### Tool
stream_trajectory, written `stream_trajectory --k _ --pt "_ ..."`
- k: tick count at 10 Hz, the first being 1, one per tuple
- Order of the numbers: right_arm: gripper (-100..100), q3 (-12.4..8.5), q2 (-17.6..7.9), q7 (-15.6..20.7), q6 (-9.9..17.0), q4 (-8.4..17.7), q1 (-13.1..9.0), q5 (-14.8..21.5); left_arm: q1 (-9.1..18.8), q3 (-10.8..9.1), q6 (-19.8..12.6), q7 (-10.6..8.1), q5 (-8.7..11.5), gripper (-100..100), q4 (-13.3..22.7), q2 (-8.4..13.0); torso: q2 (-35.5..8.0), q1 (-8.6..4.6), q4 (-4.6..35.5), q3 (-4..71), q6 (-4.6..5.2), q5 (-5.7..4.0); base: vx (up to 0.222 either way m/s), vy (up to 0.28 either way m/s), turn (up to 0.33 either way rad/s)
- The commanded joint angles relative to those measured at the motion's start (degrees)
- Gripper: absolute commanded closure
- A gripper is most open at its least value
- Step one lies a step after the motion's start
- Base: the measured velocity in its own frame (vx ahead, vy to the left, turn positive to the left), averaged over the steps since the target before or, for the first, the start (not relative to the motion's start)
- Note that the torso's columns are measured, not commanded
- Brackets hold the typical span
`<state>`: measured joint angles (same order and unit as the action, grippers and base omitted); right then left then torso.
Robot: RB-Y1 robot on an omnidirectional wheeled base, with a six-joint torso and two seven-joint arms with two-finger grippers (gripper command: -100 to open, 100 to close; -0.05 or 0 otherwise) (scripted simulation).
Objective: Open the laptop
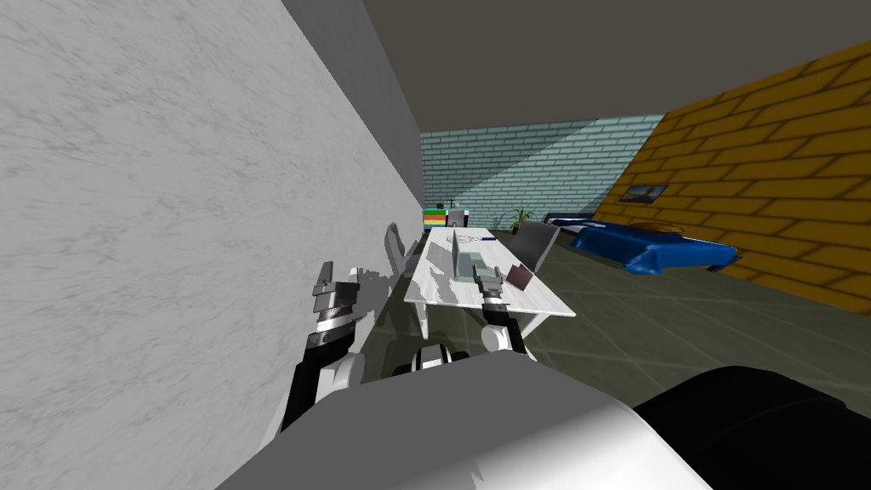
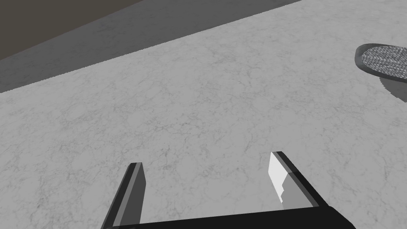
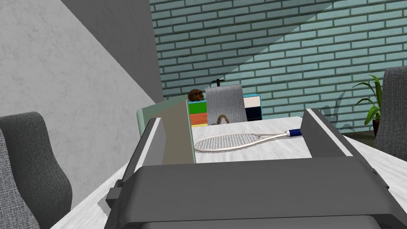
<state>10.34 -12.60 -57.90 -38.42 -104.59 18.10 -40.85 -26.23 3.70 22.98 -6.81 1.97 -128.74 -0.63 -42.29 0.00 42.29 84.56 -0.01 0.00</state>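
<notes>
Our right tool (image 1: 488, 274) hovers with its fingers spread wide, gripping nothing, over the near end of the white table (image 1: 438, 293) in the middle of the head view. The pale green laptop (image 1: 460, 253) sits just beyond it and slightly left in that frame. Its lid stands near upright and edge-on to us, so the hinge runs away along the table's length. The wrist view shows the lid just inside one finger, though we cannot tell if they touch. We judge that opening it further means pushing toward the wall (image 1: 170, 213). Our left tool (image 1: 334, 287), also spread, hangs centre left, well apart.
</notes>
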Motion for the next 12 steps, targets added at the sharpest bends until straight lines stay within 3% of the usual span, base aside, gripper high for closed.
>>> stream_trajectory --k 1,12 --pt "-100 1.6 -0.3 -4.5 -1.1 2.5 -2.0 -3.2 0.0 0.0 0.0 0.0 0.0 0 0.0 0.0 0.0 -0.01 0.0 0.0 0.01 0.0 0.02 0.01 0.06" --pt "-100 6.6 -2.0 -20.0 -3.6 9.3 -8.7 -13.1 0.0 0.0 0.0 0.0 0.0 0 0.0 0.0 0.0 0.0 0.0 0.0 0.0 0.0 0.017 0.004 0.032"
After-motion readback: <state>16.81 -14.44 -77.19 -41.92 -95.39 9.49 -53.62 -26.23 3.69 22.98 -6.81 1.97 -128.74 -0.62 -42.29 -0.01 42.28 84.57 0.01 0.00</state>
